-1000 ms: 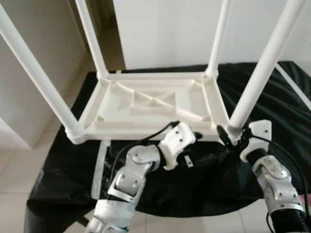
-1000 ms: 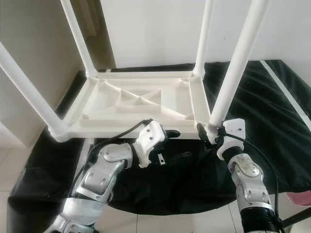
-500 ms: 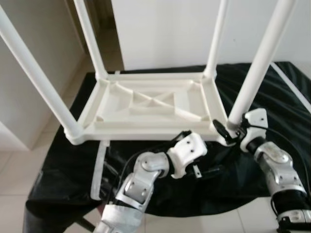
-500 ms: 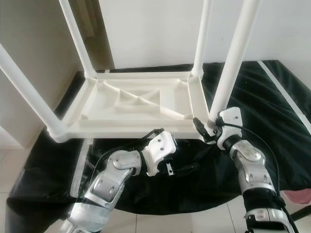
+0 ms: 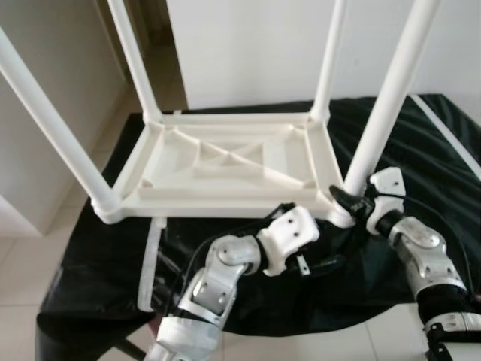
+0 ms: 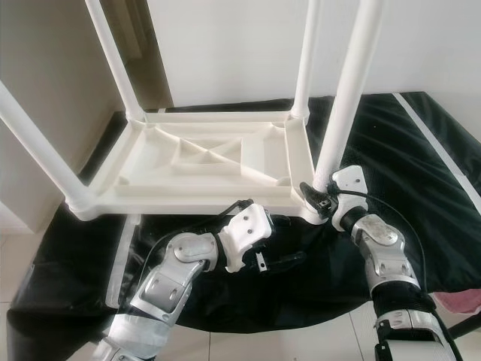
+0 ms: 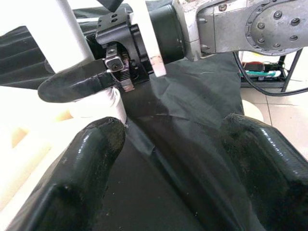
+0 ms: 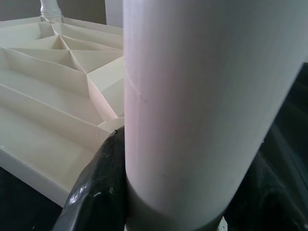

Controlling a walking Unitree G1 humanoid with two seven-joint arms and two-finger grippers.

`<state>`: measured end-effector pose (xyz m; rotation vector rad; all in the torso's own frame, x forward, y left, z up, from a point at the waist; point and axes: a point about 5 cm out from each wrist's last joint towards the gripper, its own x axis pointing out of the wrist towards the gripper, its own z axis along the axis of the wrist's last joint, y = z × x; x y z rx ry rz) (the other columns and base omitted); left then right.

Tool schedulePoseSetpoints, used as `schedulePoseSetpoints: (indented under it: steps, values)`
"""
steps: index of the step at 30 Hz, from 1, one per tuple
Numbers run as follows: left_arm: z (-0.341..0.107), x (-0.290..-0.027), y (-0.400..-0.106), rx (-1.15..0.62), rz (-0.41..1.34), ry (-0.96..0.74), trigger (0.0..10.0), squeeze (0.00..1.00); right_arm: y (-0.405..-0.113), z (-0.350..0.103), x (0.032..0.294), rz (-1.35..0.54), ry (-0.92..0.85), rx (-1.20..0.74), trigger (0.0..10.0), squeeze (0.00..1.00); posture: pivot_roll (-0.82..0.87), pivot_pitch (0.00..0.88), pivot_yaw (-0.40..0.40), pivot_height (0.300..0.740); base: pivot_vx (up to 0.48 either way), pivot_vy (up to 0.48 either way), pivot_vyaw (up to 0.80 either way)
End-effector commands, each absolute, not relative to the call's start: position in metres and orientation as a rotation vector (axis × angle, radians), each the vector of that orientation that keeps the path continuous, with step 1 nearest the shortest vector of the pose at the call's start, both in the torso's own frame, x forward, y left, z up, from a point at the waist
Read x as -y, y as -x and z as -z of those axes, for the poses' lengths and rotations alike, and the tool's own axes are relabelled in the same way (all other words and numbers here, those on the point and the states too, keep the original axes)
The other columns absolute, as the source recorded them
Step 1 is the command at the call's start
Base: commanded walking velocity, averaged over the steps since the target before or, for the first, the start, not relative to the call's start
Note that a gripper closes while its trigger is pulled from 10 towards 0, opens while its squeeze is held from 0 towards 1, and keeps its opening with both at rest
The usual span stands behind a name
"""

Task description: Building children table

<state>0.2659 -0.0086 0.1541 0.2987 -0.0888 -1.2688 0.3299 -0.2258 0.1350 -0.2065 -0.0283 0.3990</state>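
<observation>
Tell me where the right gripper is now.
The right gripper is on the robot's right, clamped round the base of the near-right table leg, at the corner of the upturned tabletop.

The left arm [image 5: 214, 278] bends at the elbow and reaches forward and a bit to the right. Its white wrist is turned, and a black cable loops over it. The left gripper [image 7: 168, 159] points low and toward the other arm, with its two black fingers [image 7: 91, 159] spread wide apart and nothing between them.

The right arm [image 6: 379, 259] comes up from below and leans inward. The right gripper [image 5: 347, 201] has its jaws closed around a round white leg [image 8: 192, 106], one black finger [image 8: 98, 192] pressed on each side.
</observation>
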Motion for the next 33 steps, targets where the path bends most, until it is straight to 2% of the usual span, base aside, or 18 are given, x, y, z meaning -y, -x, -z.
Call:
schedulePoseSetpoints:
  steps: [1,4,5,6,10,14,17,26,28,33]
  values:
    - [-0.158,0.007,-0.276,0.127,1.012,-0.242,10.0,0.0,-0.326,-0.121,0.223,-0.428,0.235,-0.027,0.0,0.0,-0.04,0.0,0.058,0.74,0.0,0.0,0.0]
    - [-0.157,0.007,-0.277,0.126,1.011,-0.248,10.0,0.0,-0.325,-0.12,0.224,-0.419,0.231,-0.03,0.0,0.0,-0.04,0.001,0.06,0.74,0.0,0.0,0.0]
    - [-0.157,0.006,-0.277,0.126,1.01,-0.249,10.0,0.0,-0.325,-0.119,0.224,-0.411,0.22,-0.031,2.9,0.0,-0.04,0.0,0.061,0.74,0.0,0.0,0.0]
    - [-0.158,0.006,-0.278,0.126,1.009,-0.251,10.0,0.0,-0.325,-0.118,0.224,-0.407,0.203,-0.036,10.0,0.0,-0.04,0.003,0.061,0.74,0.0,0.0,0.0]
    - [-0.158,0.005,-0.278,0.126,1.009,-0.25,10.0,0.0,-0.324,-0.118,0.224,-0.404,0.188,-0.038,10.0,0.0,-0.04,0.004,0.062,0.74,0.0,0.0,0.0]
    - [-0.16,0.005,-0.278,0.134,1.006,-0.24,10.0,0.0,-0.328,-0.119,0.223,-0.317,0.193,-0.058,10.0,0.0,-0.05,0.008,0.061,0.74,0.0,0.0,0.0]
    - [-0.162,0.004,-0.28,0.14,0.994,-0.221,10.0,0.0,-0.33,-0.119,0.221,-0.187,0.191,-0.073,10.0,0.0,-0.05,0.01,0.056,0.74,0.0,0.0,0.0]
    - [-0.162,0.0,-0.285,0.134,0.977,-0.218,10.0,0.0,-0.327,-0.118,0.208,0.046,0.164,-0.064,10.0,0.0,-0.06,0.012,0.054,0.74,0.0,0.0,0.0]
    - [-0.157,-0.004,-0.284,0.119,0.98,-0.224,10.0,0.0,-0.321,-0.115,0.2,0.164,0.16,-0.053,10.0,0.0,-0.06,0.013,0.056,0.74,0.0,0.0,0.0]
    - [-0.155,-0.008,-0.285,0.102,0.982,-0.224,10.0,0.0,-0.31,-0.106,0.194,0.356,0.059,-0.083,10.0,0.0,-0.05,0.011,0.056,0.74,0.0,0.0,0.0]
